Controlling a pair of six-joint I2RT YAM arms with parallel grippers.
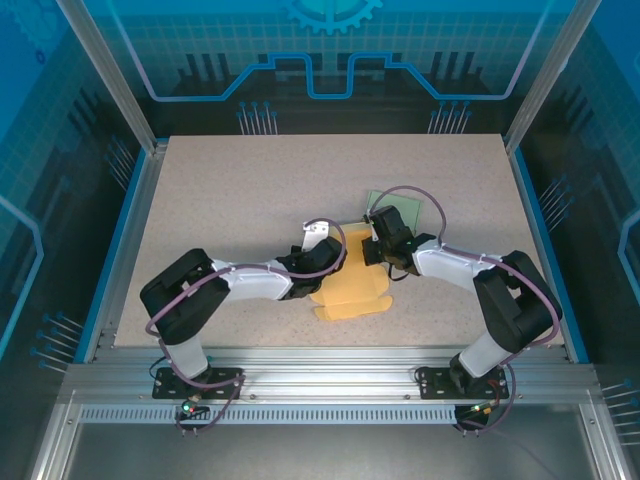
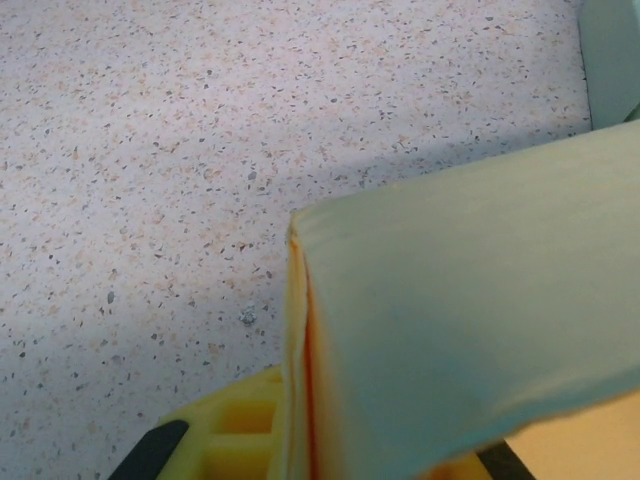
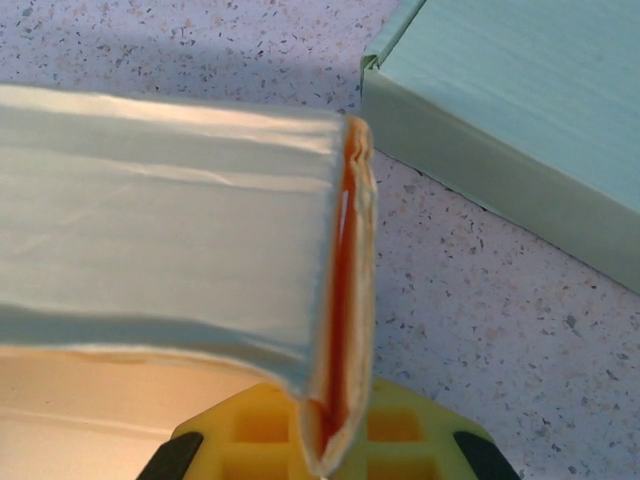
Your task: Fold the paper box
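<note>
Although partly folded, paper box (image 1: 355, 290) sits under left end effector (image 1: 332, 248).

The top camera hangs high over the near edge, looking down across the whole table (image 1: 230, 200). Each wrist camera sits very close to the paper box (image 1: 352, 290), which all three views share.

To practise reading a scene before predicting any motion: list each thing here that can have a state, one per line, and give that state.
paper box: partly folded, panels lifted, the rest flat on the table
green box: folded into shape, resting on the table, apart from both claws
left claw: shut on a raised panel of the paper box
right claw: shut on a doubled edge of the paper box
</note>
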